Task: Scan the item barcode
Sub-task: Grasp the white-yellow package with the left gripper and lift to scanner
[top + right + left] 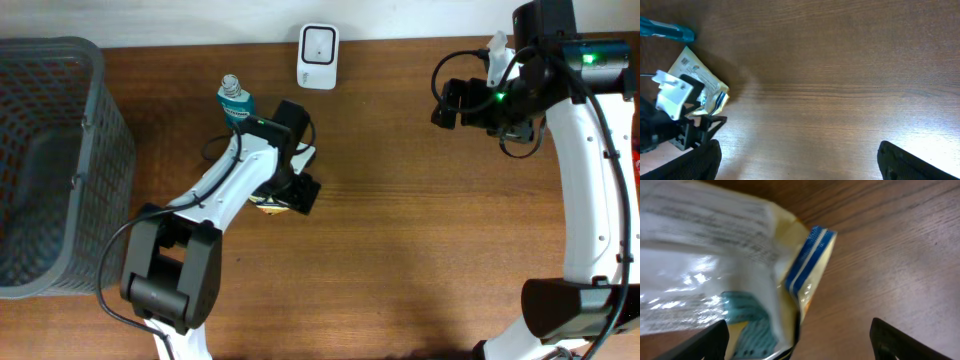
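A crinkly white and yellow packet (pixel 715 255) with a blue-striped sealed end lies on the wooden table, mostly hidden under my left arm in the overhead view (pixel 268 204). My left gripper (pixel 296 190) hangs low over it with the jaws apart. In the left wrist view, the packet's near edge sits between the fingers of my left gripper (pixel 800 342), closer to the left one; no contact shows. No barcode is readable. My right gripper (pixel 452 103) hovers at the back right, open (pixel 797 160) and empty. It looks down on mostly bare table.
A white scanner box (pixel 318 42) stands at the table's back edge. A teal bottle stands just behind the left arm. A grey mesh basket (pixel 95 120) fills the left side. Bare wood lies between the two arms.
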Tool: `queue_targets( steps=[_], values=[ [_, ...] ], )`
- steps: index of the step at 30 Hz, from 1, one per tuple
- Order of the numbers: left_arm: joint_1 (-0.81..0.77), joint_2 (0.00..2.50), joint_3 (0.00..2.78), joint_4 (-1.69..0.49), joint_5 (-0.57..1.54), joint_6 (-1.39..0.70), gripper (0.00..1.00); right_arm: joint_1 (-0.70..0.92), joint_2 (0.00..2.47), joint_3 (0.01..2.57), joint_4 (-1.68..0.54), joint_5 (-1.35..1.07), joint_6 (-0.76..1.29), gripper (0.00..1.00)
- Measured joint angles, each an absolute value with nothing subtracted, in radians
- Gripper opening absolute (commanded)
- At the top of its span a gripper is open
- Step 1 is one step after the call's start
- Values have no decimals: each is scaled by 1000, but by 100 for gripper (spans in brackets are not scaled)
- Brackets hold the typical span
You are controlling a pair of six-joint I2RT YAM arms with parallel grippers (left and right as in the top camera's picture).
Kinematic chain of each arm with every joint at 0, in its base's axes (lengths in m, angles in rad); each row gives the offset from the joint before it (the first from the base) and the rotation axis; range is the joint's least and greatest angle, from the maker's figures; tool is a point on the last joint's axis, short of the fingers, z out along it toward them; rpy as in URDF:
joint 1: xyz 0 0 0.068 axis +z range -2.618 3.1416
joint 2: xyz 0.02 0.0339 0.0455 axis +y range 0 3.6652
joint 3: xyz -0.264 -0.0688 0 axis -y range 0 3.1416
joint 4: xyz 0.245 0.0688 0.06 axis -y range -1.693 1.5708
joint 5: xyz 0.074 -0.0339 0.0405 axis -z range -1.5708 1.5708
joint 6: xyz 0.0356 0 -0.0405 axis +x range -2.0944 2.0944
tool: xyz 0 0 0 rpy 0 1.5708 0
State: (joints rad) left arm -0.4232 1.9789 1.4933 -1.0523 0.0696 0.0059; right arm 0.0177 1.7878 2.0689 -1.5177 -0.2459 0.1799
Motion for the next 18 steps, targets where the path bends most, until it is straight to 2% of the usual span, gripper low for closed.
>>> queue_targets(
  steps=[4,5,6,9,11,13,14,18],
  values=[
    [-442,1979,1421,-987,-2,24,68,18,1788,2069,-1518,-246,180,99],
    [-442,1979,1409,-967,-13,24,58,18,1788,2069,-1518,-246,179,99],
    [-442,1979,1394,-941,-21,24,52,18,1788,2069,-1518,-246,180,99],
    [-442,1979,1383,-910,-42,24,46,18,1788,2069,-1518,-246,179,99],
    [-442,1979,1383,-899,-43,23,37,18,1788,2069,-1518,-246,180,99],
    [-442,1979,1375,-881,-46,20,6,18,1788,2069,-1518,-246,180,99],
    [-442,1979,1370,-873,-45,15,0,18,1788,2069,-1518,-246,180,99],
    [-442,1979,1367,-900,-50,-18,0,18,1788,2069,-1518,-246,179,98]
  ],
)
